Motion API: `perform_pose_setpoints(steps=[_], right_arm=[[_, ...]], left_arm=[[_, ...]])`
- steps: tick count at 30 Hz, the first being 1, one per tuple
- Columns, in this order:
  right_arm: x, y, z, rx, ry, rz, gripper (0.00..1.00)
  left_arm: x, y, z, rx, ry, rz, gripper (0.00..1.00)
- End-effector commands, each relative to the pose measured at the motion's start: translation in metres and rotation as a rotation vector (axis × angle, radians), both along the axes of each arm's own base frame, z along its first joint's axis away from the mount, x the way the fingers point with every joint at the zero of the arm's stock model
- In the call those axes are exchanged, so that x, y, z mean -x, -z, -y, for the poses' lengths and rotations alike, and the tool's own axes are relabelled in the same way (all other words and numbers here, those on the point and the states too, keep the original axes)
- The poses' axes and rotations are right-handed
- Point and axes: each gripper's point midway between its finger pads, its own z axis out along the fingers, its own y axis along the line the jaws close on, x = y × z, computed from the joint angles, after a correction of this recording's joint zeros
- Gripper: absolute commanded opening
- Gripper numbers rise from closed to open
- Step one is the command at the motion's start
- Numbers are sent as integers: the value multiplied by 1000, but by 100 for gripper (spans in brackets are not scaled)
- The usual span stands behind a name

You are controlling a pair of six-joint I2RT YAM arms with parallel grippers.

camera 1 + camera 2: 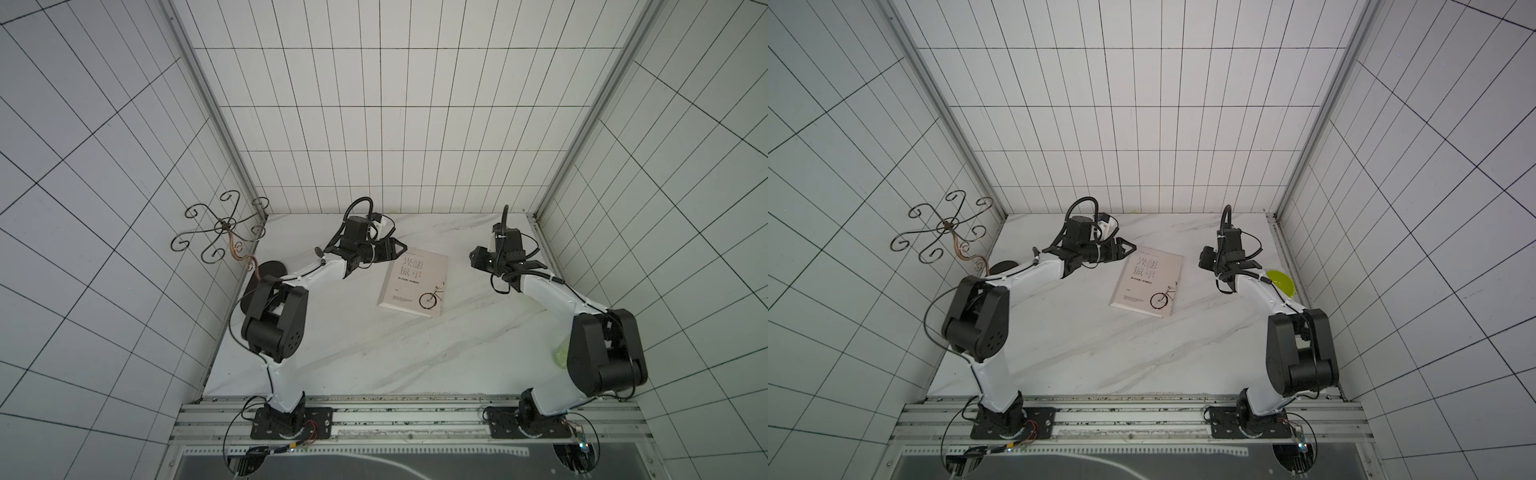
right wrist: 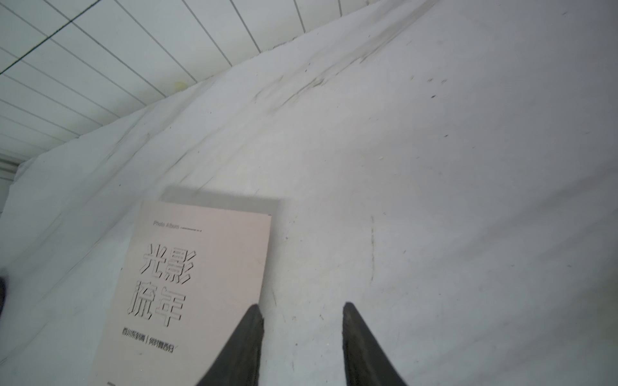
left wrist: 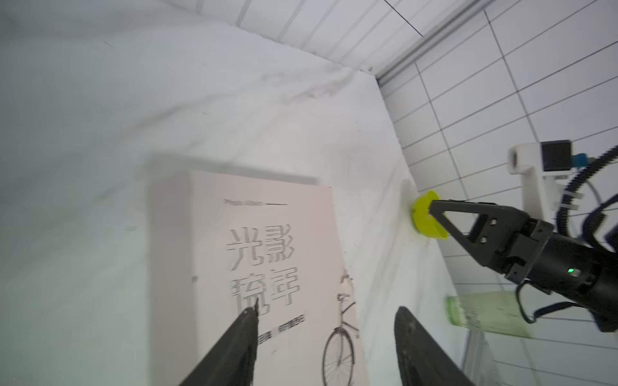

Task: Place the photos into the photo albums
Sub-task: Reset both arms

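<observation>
The photo album [image 1: 413,282] [image 1: 1147,286] lies closed and flat mid-table, its white cover with grey characters and a small bicycle facing up. My left gripper [image 1: 401,249] [image 3: 326,309] hovers over the album's [image 3: 267,267] back-left corner, open, with nothing between its fingers. To the right of the album [image 2: 194,284], my right gripper [image 2: 301,304] [image 1: 507,259] is also open and empty, above bare marble. No photos are in view.
A yellow-green bowl [image 1: 1281,282] [image 3: 424,217] sits against the right wall behind the right arm. A pale green bottle [image 3: 485,314] [image 1: 561,353] lies near that wall. A scrolled metal stand [image 1: 224,232] rises at the back left corner.
</observation>
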Motion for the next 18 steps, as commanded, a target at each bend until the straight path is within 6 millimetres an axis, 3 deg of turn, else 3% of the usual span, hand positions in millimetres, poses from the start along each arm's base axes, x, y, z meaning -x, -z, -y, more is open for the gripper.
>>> perform_pose_setpoints(steps=[1, 5, 8, 11, 15, 18], right_arm=[[-9, -9, 52, 197, 202, 162, 40], [-2, -13, 72, 351, 234, 256, 39], [7, -14, 68, 417, 163, 350, 37], [18, -12, 64, 450, 115, 432, 37], [23, -20, 55, 441, 57, 496, 37], [34, -1, 77, 490, 151, 352, 36]], left_arm=[[-6, -36, -105, -319, -440, 312, 69], [33, -37, -178, -461, -698, 496, 72], [52, -17, -214, -513, -782, 471, 72], [62, 12, -231, -542, -788, 416, 72], [54, 12, -227, -480, -719, 452, 73], [47, 24, -228, -534, -696, 368, 73]])
